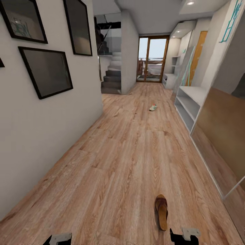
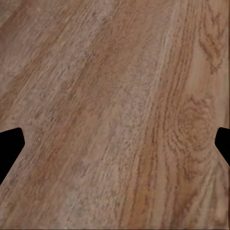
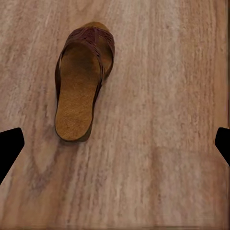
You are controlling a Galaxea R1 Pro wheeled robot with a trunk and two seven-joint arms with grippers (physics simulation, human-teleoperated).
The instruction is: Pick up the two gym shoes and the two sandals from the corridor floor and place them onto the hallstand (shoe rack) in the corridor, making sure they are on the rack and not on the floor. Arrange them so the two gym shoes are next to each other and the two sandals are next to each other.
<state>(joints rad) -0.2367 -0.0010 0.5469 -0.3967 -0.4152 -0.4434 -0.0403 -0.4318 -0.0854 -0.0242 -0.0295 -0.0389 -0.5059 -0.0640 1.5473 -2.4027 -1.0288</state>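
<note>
Sandal at the robot's feet, one gym shoe far down the corridor, nothing on the rack yet.

Both grippers, left gripper (image 2: 115, 143) and right gripper (image 3: 115, 143), hang spread and empty over the floor (image 1: 112, 163). A brown sandal (image 3: 82, 79) lies flat just ahead of the right one, toe pointing away. It looks light with a stiffish sole and a soft woven strap; pinching across the sole's edges seems safest. Farther off, a white gym shoe (image 1: 153, 107) sits on the floor near the pale shoe rack (image 1: 192, 102) on the right wall.

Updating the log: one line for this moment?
brown leather sandal on floor, near right gripper | white sneaker far | jaws open, empty
</note>
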